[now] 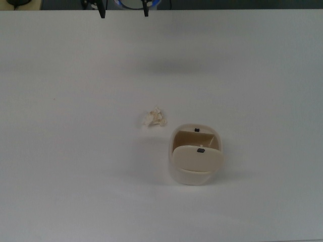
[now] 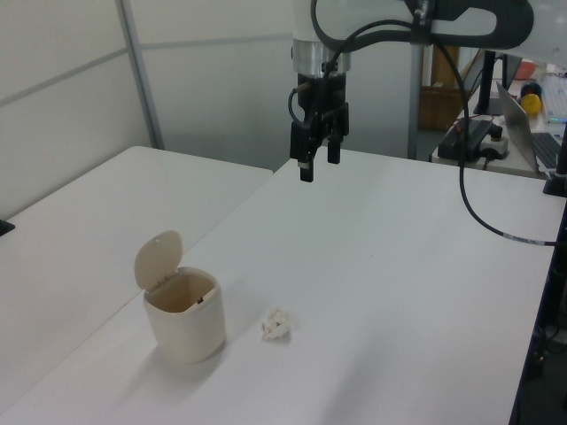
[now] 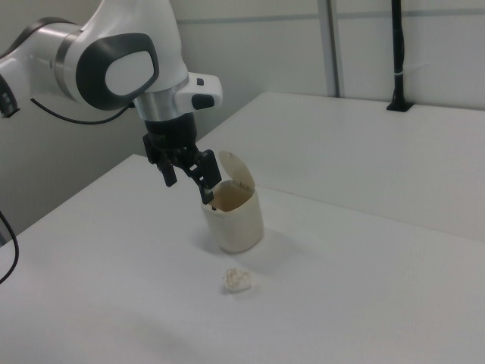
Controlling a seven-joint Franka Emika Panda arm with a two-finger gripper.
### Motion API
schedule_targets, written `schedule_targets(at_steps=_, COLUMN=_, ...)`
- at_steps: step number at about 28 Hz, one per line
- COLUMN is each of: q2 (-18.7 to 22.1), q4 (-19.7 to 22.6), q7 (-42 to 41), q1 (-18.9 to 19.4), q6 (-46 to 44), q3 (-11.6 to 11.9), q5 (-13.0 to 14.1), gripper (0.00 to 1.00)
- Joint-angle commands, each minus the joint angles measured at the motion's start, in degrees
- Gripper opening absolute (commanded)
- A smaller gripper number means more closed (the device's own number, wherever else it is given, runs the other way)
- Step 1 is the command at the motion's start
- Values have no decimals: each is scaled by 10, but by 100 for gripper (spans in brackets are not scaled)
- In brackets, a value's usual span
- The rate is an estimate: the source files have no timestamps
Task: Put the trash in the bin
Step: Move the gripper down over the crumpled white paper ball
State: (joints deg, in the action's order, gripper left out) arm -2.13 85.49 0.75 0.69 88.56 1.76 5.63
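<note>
So my gripper is hanging up in the air with its two fingers apart and nothing between them, well away from the trash. The trash is a little crumpled off-white wad lying flat on the white table, just beside the bin but not touching it. In the top view it sits up and to the top view's left of the bin; in the left view it's off the bin's right side; in the right view it's in front of the bin, toward the camera.

Relative to the bin, my gripper is high above the table and farther back in the left view, with bare tabletop between it and the wad. In the right view the fingers overlap the bin's rim, but I can't tell depth from that one.

The bin's flap lid stands tipped up, so the mouth is uncovered. All around the bin the table surface is bare. The table edges lie well apart from both bin and trash.
</note>
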Motion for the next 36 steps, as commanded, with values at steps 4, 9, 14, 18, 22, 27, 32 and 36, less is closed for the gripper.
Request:
schedule_targets(at_steps=4, q2=-33, q4=64, q7=7, q1=23, q6=125, q3=-4, q5=-16, gripper=100)
schedule_targets(at_steps=9, q2=-81, q4=90, q7=34, q1=33, q6=202, q3=-4, q5=-21, gripper=100)
schedule_targets(at_steps=14, q2=-146, q4=89, q7=79, q1=54, q6=259, q3=-5, q5=-76, gripper=100)
schedule_targets(at_steps=18, q2=-179, q4=89, q7=99, q1=66, q6=288, q3=-4, q5=-96, gripper=100)
schedule_targets(at_steps=22, q2=-198, q4=91, q7=103, q1=70, q6=294, q3=-4, q5=-112, gripper=100)
schedule_targets(at_steps=27, q2=-218, q4=100, q7=105, q1=76, q6=305, q3=-4, q5=-134, gripper=100)
schedule_targets(at_steps=32, q2=-220, q4=122, q7=119, q1=83, q6=336, q3=-4, q5=-143, gripper=100)
schedule_targets(at_steps=36, q2=-223, q4=142, q7=145, q1=97, q6=350, q3=-4, q5=-177, gripper=100)
